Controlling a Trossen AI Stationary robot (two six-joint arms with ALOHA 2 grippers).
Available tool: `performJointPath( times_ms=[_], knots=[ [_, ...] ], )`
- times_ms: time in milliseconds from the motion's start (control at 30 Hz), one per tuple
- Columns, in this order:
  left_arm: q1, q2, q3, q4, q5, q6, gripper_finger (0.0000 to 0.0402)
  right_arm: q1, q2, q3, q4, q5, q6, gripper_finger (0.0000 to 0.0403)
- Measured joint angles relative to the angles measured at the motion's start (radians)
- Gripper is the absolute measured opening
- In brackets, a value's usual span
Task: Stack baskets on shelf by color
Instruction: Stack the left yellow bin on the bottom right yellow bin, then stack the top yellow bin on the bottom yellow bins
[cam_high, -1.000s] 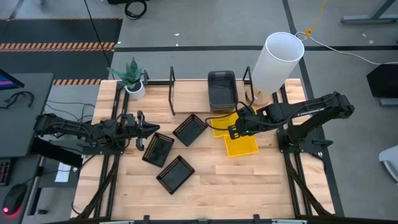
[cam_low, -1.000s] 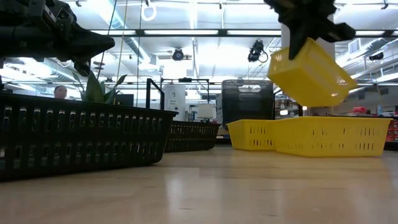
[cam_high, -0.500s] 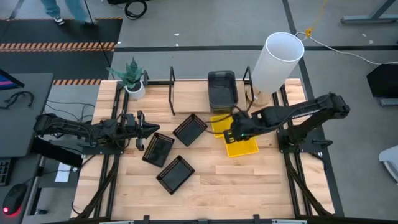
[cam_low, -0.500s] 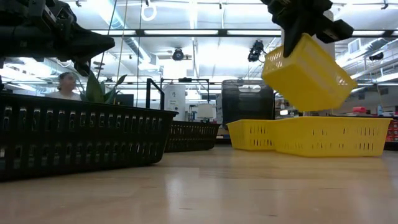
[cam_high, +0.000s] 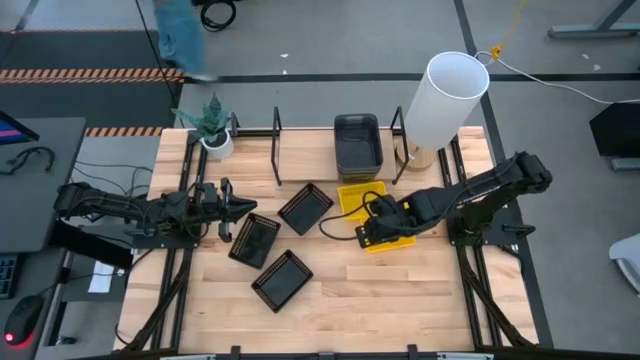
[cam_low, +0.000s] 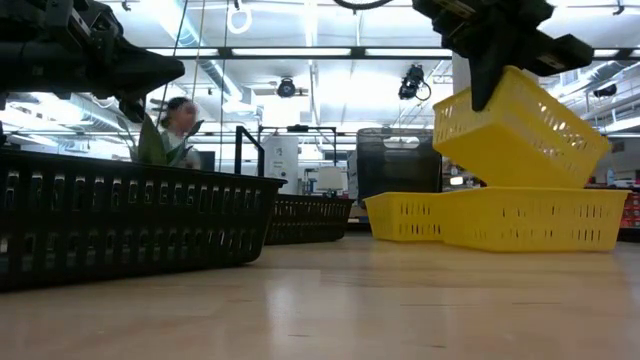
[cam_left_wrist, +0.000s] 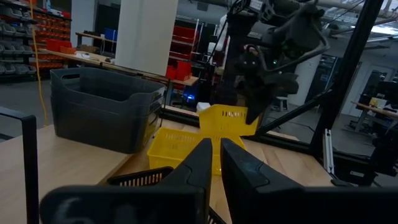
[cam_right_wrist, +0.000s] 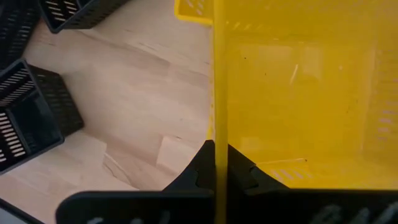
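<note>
My right gripper (cam_low: 487, 72) is shut on a yellow basket (cam_low: 520, 125), which hangs tilted over a second yellow basket (cam_low: 540, 218) lying on the table. A third yellow basket (cam_high: 358, 195) lies in front of the shelf (cam_high: 305, 160). Stacked dark grey baskets (cam_high: 357, 145) stand on the shelf. Three black baskets (cam_high: 305, 207), (cam_high: 254, 240), (cam_high: 282, 279) rest flat on the tabletop. At the table's left, my left gripper (cam_high: 245, 207) waits with its fingers nearly together and nothing between them. My right gripper pinches one side wall of the yellow basket at its rim (cam_right_wrist: 219, 118), one finger inside the basket and one outside. The fingers come from above, pointing steeply down. The basket hangs tilted below them; whether its low corner (cam_low: 585, 180) touches the basket beneath, I cannot tell.
A potted plant (cam_high: 212, 125) stands at the far left corner and a tall white cylinder (cam_high: 445, 100) at the far right. Black bracket uprights (cam_high: 277, 145) rise from the shelf. A person (cam_high: 180, 30) walks beyond the far edge. Bare wood lies along the near edge.
My right gripper has carried the yellow basket down and toward the table's near edge, slightly leftward, over the other yellow basket. The held basket has tipped, its far end now higher. A person has walked past behind the table.
</note>
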Motion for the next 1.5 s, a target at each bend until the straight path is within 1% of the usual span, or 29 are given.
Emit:
performJointPath(
  times_ms=[200,333,533,667,867,933,1067,1300,1500],
  knots=[
    [0.0,0.0,0.0,0.0,0.0,0.0,0.0035,0.049,0.0,0.0,0.0,0.012,0.053,0.0004],
    [0.0,0.0,0.0,0.0,0.0,0.0,0.003,0.073,0.001,-0.001,-0.003,0.044,0.087,0.0004],
    [0.0,0.0,0.0,0.0,0.0,0.0,0.0037,0.074,0.067,-0.02,-0.046,0.03,0.12,0.0004],
    [0.0,0.0,0.0,-0.001,0.0,0.0,0.004,0.057,0.114,-0.021,-0.029,0.039,0.067,0.0013],
    [0.0,0.0,0.0,-0.001,0.0,0.0,0.0034,0.038,0.161,-0.021,-0.008,0.022,-0.013,0.0042],
    [0.0,0.0,0.0,-0.001,0.0,0.0,0.0032,0.035,0.166,-0.021,-0.009,0.02,-0.029,0.0051],
    [0.0,0.0,0.0,-0.001,0.0,0.0,0.0031,0.036,0.156,-0.021,-0.002,0.05,-0.037,0.0064],
    [0.0,0.0,0.0,-0.001,0.0,0.0,0.004,0.043,0.153,0.012,0.001,0.043,-0.086,0.0074],
    [0.0,0.0,0.0,-0.001,0.0,0.0,0.0036,0.043,0.153,0.054,-0.018,0.078,-0.12,0.0076]
  ],
)
